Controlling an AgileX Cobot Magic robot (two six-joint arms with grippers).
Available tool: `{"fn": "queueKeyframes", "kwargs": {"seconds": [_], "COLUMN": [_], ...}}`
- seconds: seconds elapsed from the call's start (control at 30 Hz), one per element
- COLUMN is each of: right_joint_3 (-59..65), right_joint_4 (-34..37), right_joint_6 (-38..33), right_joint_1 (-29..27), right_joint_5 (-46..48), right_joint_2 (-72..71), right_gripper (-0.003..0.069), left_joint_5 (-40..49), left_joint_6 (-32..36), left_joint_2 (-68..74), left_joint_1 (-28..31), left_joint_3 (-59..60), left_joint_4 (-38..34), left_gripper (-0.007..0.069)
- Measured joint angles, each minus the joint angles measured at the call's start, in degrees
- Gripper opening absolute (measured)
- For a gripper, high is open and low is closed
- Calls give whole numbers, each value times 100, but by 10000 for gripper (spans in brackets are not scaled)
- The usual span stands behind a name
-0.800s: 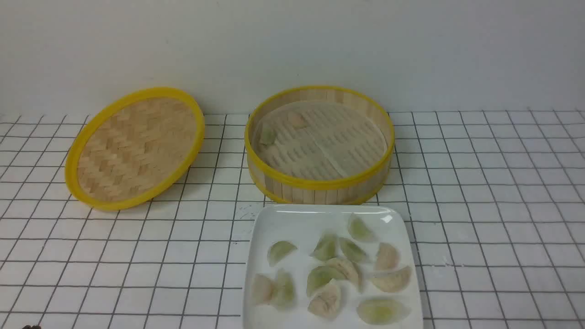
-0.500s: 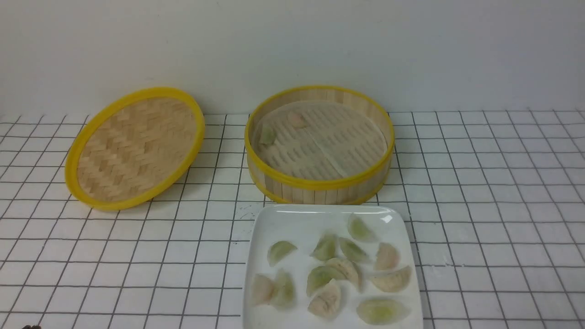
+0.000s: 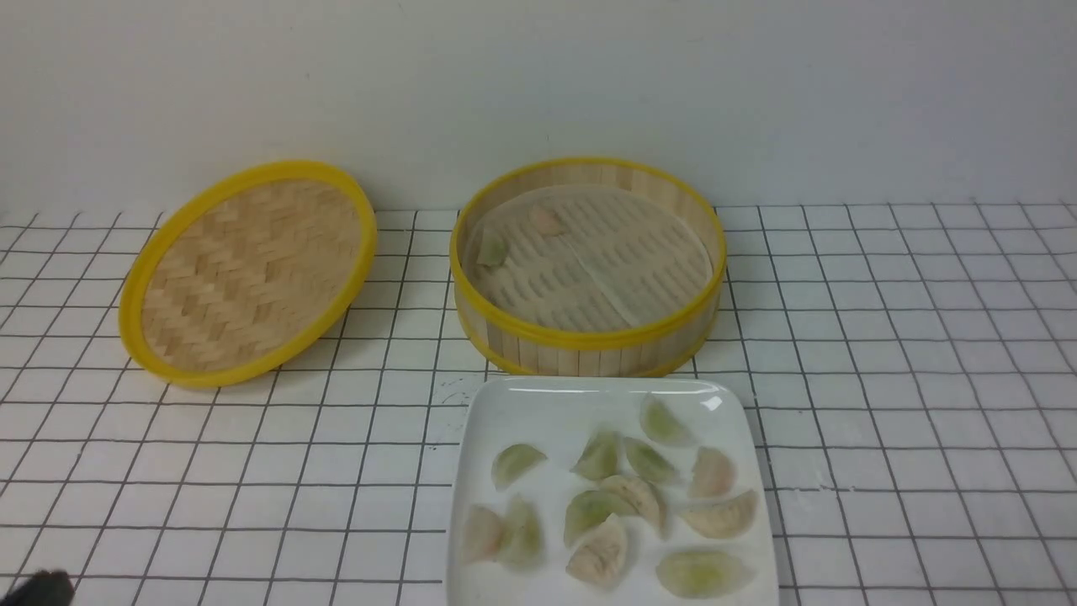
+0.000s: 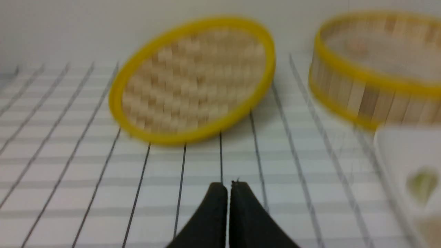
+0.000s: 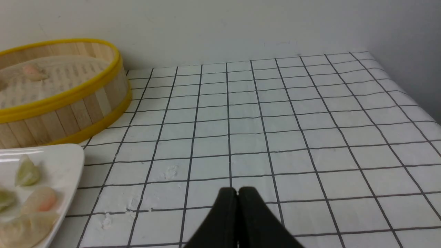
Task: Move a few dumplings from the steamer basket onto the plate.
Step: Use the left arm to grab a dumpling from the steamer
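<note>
The steamer basket (image 3: pixel 589 337) stands at the back centre, with two dumplings, one pale green (image 3: pixel 490 249) and one pink (image 3: pixel 547 220), against its far left wall. The white square plate (image 3: pixel 555 404) lies in front of it with several green and pink dumplings (image 3: pixel 599 505) on it. My left gripper (image 4: pixel 229 186) is shut and empty, low over the cloth, left of the plate; in the front view only a dark tip (image 3: pixel 42 587) shows at the near left corner. My right gripper (image 5: pixel 237 191) is shut and empty over the cloth, right of the plate (image 5: pixel 65 162) and basket (image 5: pixel 86 106).
The shallow woven lid (image 3: pixel 252 269) leans tilted at the back left, also in the left wrist view (image 4: pixel 193 79). A wall runs close behind basket and lid. The gridded cloth's right edge (image 5: pixel 396 79) meets a side wall.
My left gripper's dark tip has come further into the front view at the near left corner. Basket, plate, dumplings and lid have not moved.
</note>
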Motion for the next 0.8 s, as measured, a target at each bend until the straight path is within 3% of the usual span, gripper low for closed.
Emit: {"fn": "queueKeyframes", "kwargs": {"seconds": [0.17,0.27,0.33,0.4,0.43,0.47,0.63,0.73,0.8], "right_joint_3": [0,0,0,0,0,0,0,0,0], "right_joint_4": [0,0,0,0,0,0,0,0,0], "right_joint_6": [0,0,0,0,0,0,0,0,0], "right_joint_1": [0,0,0,0,0,0,0,0,0], "right_joint_5": [0,5,5,5,5,5,5,5,5], "right_joint_2": [0,0,0,0,0,0,0,0,0], "right_gripper": [-15,-15,-15,-15,-15,-15,-15,-15,-15], "left_joint_5": [-2370,-3285,-3218,-2237,-2237,-964,2638,3830,4100], "left_joint_6": [-428,-892,-1248,-1589,-1589,-1690,-1303,-657,-360], "left_joint_2": [0,0,93,647,647,1365,3911,5368,5970], "left_joint_1": [0,0,0,0,0,0,0,0,0], "left_joint_3": [0,-57,-414,-1219,-1308,-2095,-4671,-5737,-6233], "left_joint_4": [-956,-1254,-1301,-1059,-1023,-700,-299,-391,-516], "left_gripper": [-6,-6,-6,-6,-6,-6,-6,-6,-6]}}
